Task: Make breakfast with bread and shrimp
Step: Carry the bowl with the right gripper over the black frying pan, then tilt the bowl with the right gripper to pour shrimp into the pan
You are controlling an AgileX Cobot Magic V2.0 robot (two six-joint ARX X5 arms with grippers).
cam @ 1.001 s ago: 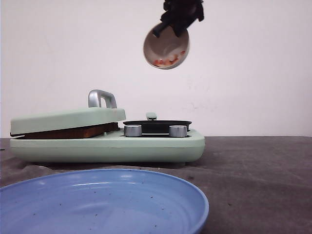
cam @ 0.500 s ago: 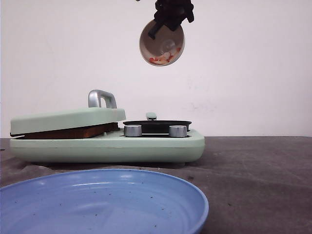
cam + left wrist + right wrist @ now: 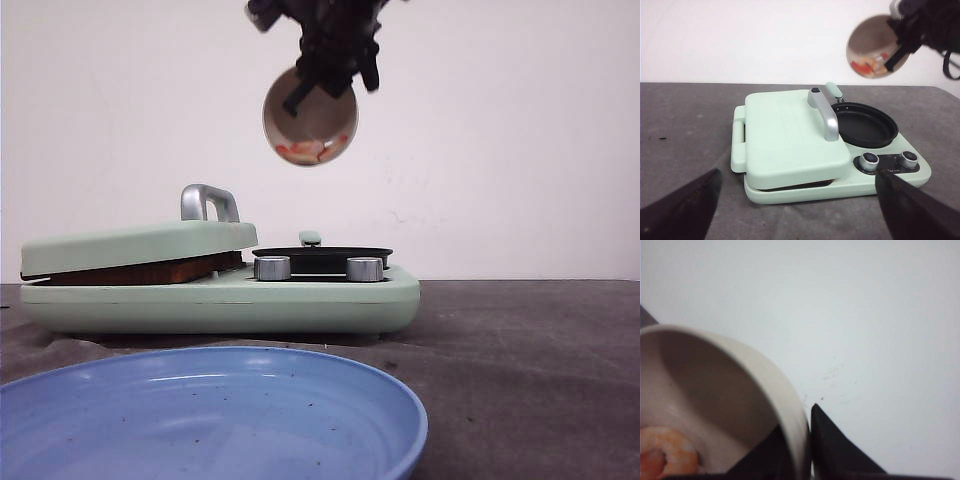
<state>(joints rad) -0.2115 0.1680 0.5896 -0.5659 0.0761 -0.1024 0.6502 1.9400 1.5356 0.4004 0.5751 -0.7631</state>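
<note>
My right gripper [image 3: 328,82] hangs high over the table, shut on the rim of a beige bowl [image 3: 310,118]. The bowl is tipped on its side with pinkish-orange shrimp [image 3: 303,150] lying at its low edge. The left wrist view shows the same bowl [image 3: 875,47] and shrimp [image 3: 867,66] above and behind the black round pan [image 3: 865,125]. In the right wrist view the fingers pinch the bowl wall [image 3: 715,405] beside a shrimp [image 3: 665,450]. Bread [image 3: 150,270] shows as a brown strip under the closed green lid. My left gripper [image 3: 797,175] is open in front of the machine, holding nothing.
The mint-green breakfast maker [image 3: 220,300] sits on the grey table with a silver lid handle [image 3: 208,202] and two knobs [image 3: 272,267]. A large blue plate [image 3: 200,420] lies close in front of the camera. A white wall stands behind.
The right gripper has carried the tilted bowl to the left and slightly lower. The shrimp still lie in the bowl. The machine and plate have not moved.
</note>
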